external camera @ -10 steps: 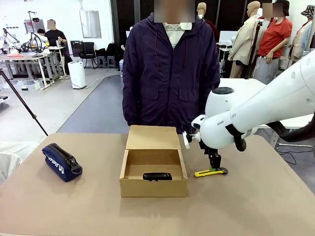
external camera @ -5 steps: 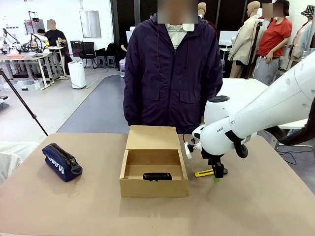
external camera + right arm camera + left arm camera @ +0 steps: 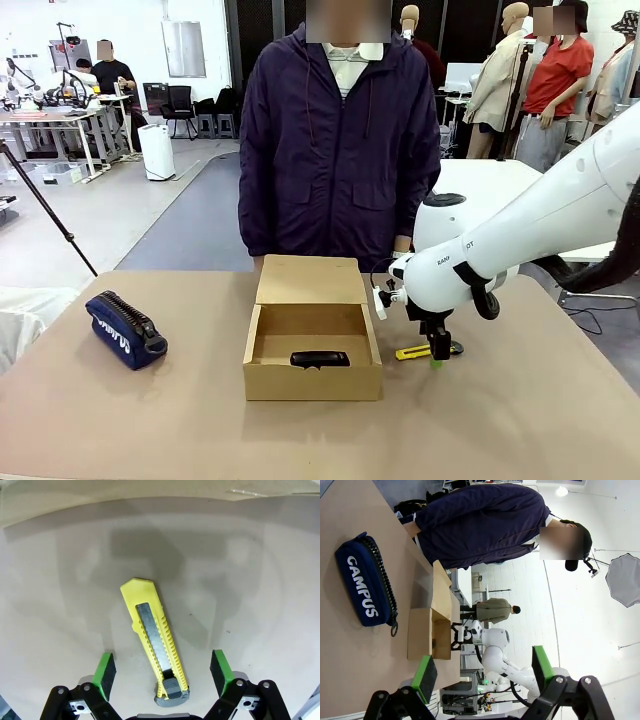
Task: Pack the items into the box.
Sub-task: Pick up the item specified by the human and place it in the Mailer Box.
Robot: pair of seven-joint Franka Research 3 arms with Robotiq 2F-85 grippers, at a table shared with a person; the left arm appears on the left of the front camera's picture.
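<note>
The tan cardboard box (image 3: 313,381) stands open at mid-table, its flap lid leaning back toward the person. The black stapler-like gadget (image 3: 320,358) lies inside it near the front wall. Right of the box, the yellow utility knife (image 3: 412,352) lies flat on the table. My right gripper (image 3: 437,356) hangs low over the knife's black end, pointing down. In the right wrist view the knife (image 3: 154,635) lies between my open fingers (image 3: 105,669), with a gap on each side. My left gripper (image 3: 480,672) is open, holding nothing, and the box (image 3: 426,639) shows farther off.
A dark blue "CAMPUS" zip pouch (image 3: 125,329) lies at the table's left, also in the left wrist view as the pouch (image 3: 366,586). The person (image 3: 338,150) stands right behind the box at the far edge. Bare tabletop lies in front of the box.
My right gripper has come down from above the knife to just over the table, straddling the knife's black end. The box and gadget have not moved.
</note>
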